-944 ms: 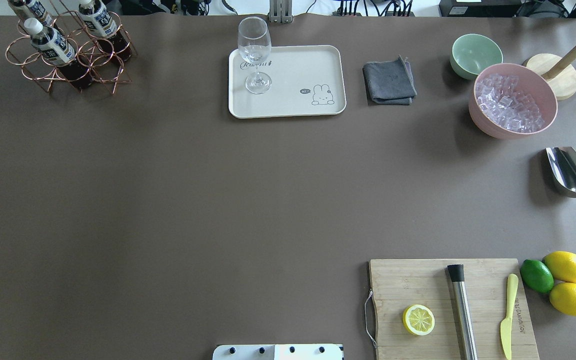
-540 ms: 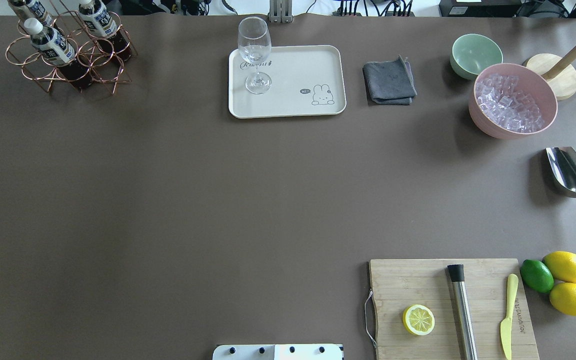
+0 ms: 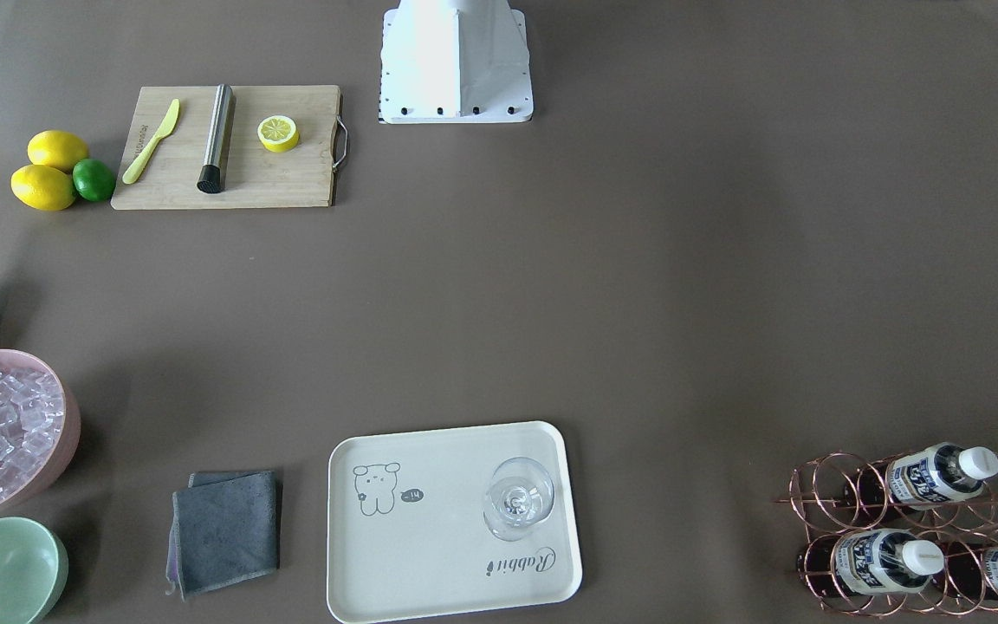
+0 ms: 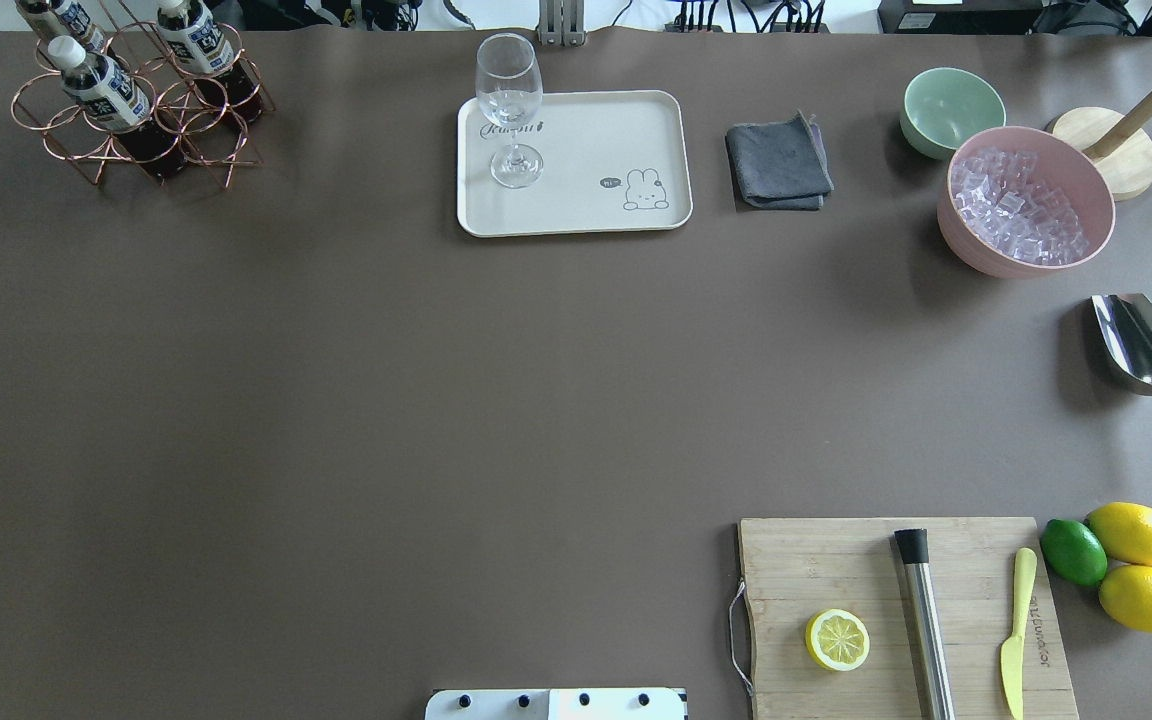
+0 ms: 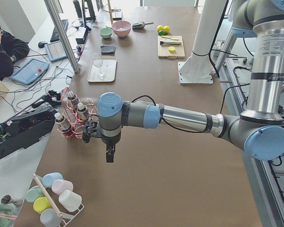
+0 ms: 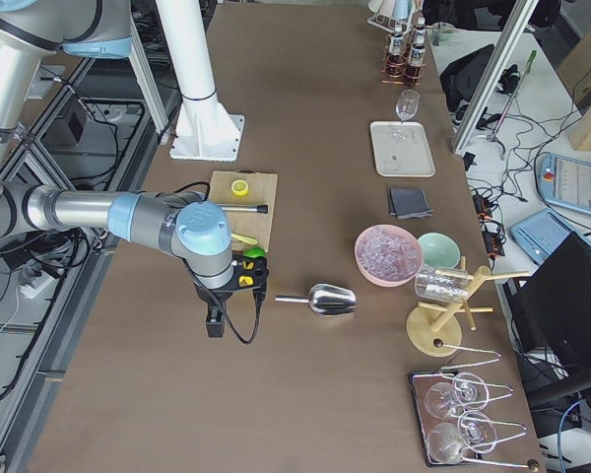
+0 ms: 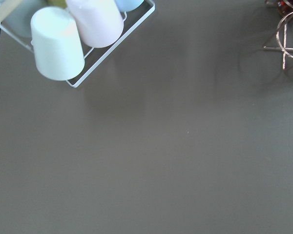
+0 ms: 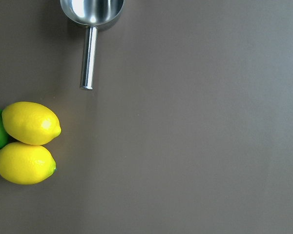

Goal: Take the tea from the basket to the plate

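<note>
Three tea bottles (image 4: 101, 85) stand in the copper wire basket (image 4: 186, 125) at the table's far left corner; in the front-facing view the bottles (image 3: 932, 474) and the basket (image 3: 824, 485) are at the lower right. The cream plate (image 4: 596, 205) lies at the far middle and holds only a wine glass (image 4: 510, 100). My left gripper (image 5: 110, 155) shows only in the exterior left view, hanging over bare table beside the basket (image 5: 72, 126); I cannot tell if it is open. My right gripper (image 6: 215, 323) shows only in the exterior right view, near the lemons; I cannot tell its state either.
A rack of pastel cups (image 7: 58, 44) lies beyond the basket at the table's left end. On the right stand a grey cloth (image 4: 778, 165), a green bowl (image 4: 951, 108), a pink bowl of ice (image 4: 1026, 200), a metal scoop (image 4: 1146, 350), lemons (image 4: 1136, 535) and a cutting board (image 4: 836, 560).
</note>
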